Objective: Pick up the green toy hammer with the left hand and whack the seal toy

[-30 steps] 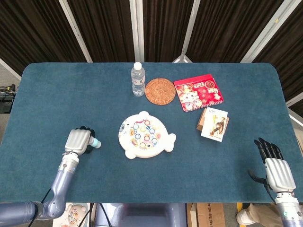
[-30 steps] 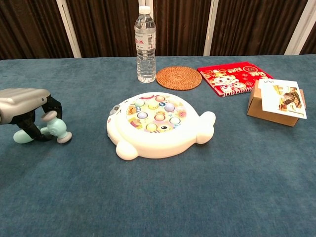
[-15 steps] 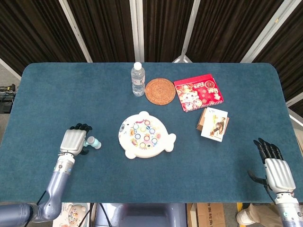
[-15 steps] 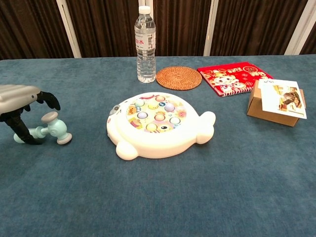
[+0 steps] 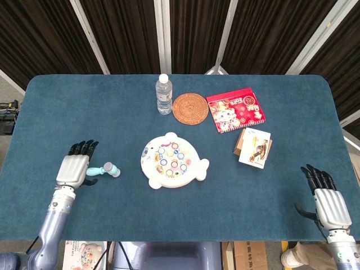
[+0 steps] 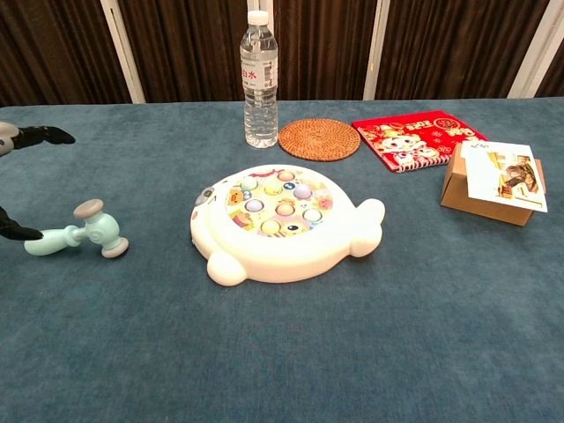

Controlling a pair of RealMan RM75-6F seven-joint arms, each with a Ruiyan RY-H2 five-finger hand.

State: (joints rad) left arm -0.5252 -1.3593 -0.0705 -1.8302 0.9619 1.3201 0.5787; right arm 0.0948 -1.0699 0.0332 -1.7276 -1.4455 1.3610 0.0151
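The hammer [image 6: 81, 233] lies on the table [image 5: 270, 191], left of the seal toy [image 6: 282, 222], free of my left hand [image 5: 73, 167], which a second ago closed over it and has now drawn back with fingers spread, holding nothing. The pickup, I judge, must be retried. My right hand [image 5: 326, 197] rests open, far off.

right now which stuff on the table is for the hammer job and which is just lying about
For the job:
green toy hammer, lying on the cloth
seal toy
left hand, open beside the hammer handle

Lying about:
water bottle
woven coaster
red book
cardboard box
right hand, idle
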